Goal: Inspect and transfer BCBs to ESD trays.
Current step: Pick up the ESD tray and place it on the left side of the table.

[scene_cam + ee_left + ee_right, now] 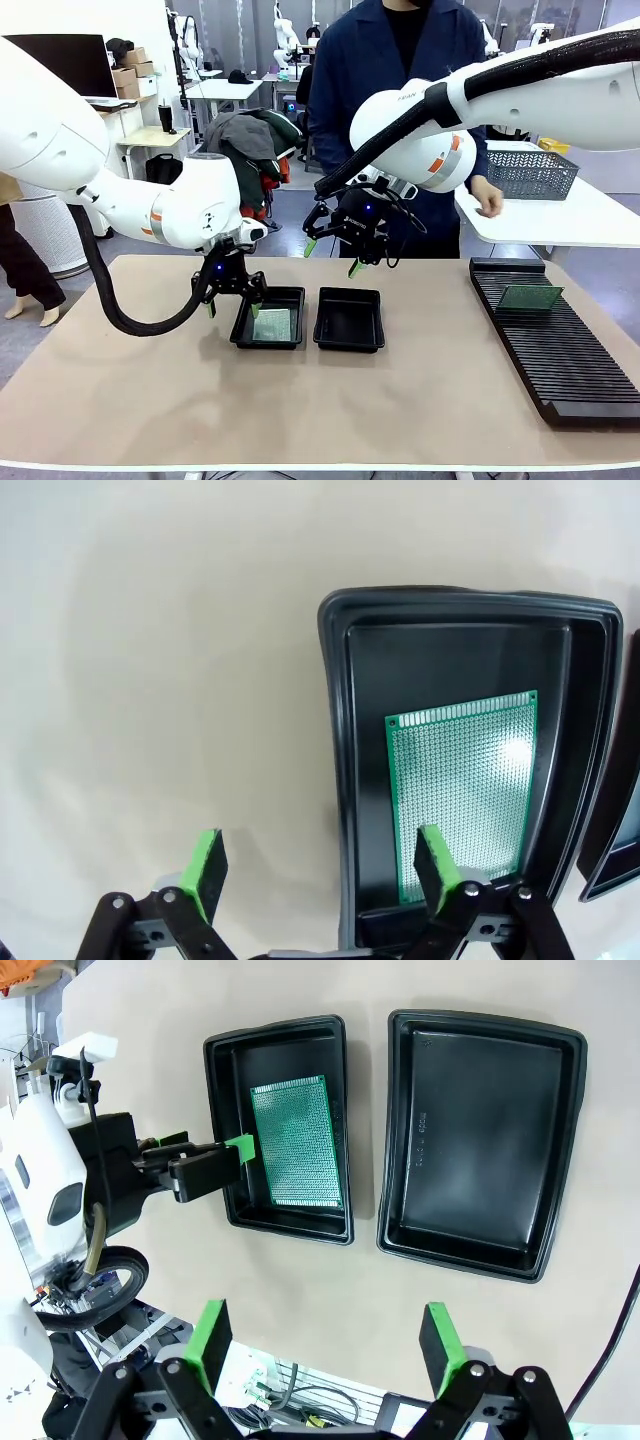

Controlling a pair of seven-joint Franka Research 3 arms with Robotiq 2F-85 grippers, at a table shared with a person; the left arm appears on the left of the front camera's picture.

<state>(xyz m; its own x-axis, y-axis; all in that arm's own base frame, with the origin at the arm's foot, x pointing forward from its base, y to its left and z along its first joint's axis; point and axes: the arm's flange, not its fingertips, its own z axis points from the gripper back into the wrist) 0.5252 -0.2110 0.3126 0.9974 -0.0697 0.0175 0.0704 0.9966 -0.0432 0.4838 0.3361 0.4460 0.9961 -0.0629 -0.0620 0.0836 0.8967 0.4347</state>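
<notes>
The bottom edge of the left wrist view cuts off the knuckles of the left pincer (322, 868). One of its green pads (432, 855) overlaps the near corner of the BCB (465, 790), so it cannot be told whether pad and board touch. The second ESD tray (612, 830) is cut to a sliver at that picture's side. In the front view the right arm covers much of the person (400, 60) across the table. Another BCB (530, 297) standing in the ribbed rack (560, 360) is too small to read.

The left pincer straddles one long rim of the first ESD tray (335, 730). One finger is outside over the table (150, 680) and the other is inside over the tray floor. Its jaws stand wide apart and hold nothing. Bare tabletop spreads beyond the outer finger, and only a narrow strip of table separates the two trays.

The right pincer (327, 1345) also gapes wide with nothing in it and hangs well above the table. Both trays lie ahead of its fingertips, well apart from them. The second tray shows its bare black floor.

The board lies flat on the first tray's floor, just beside the left pincer's inner finger. It runs ahead from that fingertip, close to the wall farthest from the outer finger.
</notes>
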